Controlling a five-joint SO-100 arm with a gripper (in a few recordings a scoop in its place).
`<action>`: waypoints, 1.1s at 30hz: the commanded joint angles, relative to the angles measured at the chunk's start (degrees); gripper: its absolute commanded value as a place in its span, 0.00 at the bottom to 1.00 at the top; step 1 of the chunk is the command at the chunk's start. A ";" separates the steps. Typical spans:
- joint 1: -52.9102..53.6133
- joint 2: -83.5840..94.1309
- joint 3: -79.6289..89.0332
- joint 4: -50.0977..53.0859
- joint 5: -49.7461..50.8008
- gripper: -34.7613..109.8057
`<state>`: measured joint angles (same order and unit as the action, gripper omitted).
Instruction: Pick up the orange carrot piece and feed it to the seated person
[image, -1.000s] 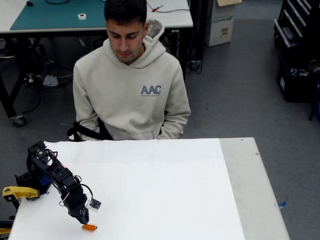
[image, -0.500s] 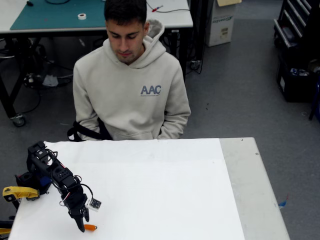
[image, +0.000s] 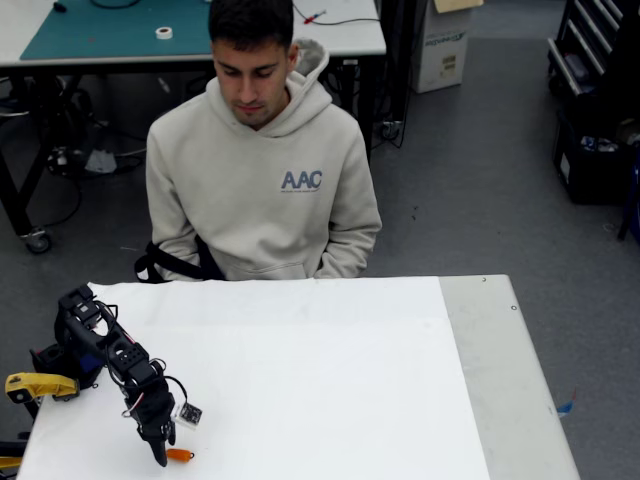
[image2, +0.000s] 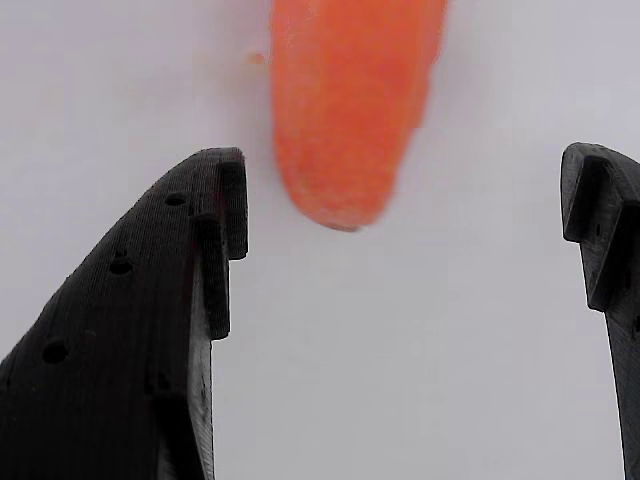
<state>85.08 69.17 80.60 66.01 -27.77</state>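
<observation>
Filling the lower half of the fixed view, the white table (image: 330, 380) ran from the left edge to a grey strip along its right side, with grey floor beyond. Behind its far edge, in the upper centre of the frame, you had the seated person (image: 262, 180) in a beige hooded sweatshirt with "AAC" on the chest, head tipped down toward the tabletop. Behind that person, across the upper left, stood a workbench with a green mat (image: 120, 30) and a small roll of tape lying on it.

At the lower left of the fixed view your black arm (image: 105, 350) reached from its base near the table's left edge down toward the bottom of the frame. The gripper (image: 160, 452) was at the end of it, pointing down at the tabletop, just left of the orange carrot piece (image: 180, 455).

In the wrist view the gripper (image2: 400, 190) stood open: the two black fingers (image2: 150, 340) were wide apart at the left and right edges, with bare white table between them. The orange carrot piece (image2: 350, 110) lay on the table in the upper centre of that frame, its rounded end reaching in between the fingertips, nearer the left finger; you could see a narrow gap between them, so it was not gripped.
</observation>
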 joint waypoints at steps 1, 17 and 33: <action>0.88 0.62 -3.43 -0.97 -0.53 0.42; 0.88 -0.97 -3.69 -0.97 -0.53 0.23; 0.88 -0.88 -4.66 -0.79 -0.35 0.22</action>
<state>85.08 66.36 77.78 66.01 -27.33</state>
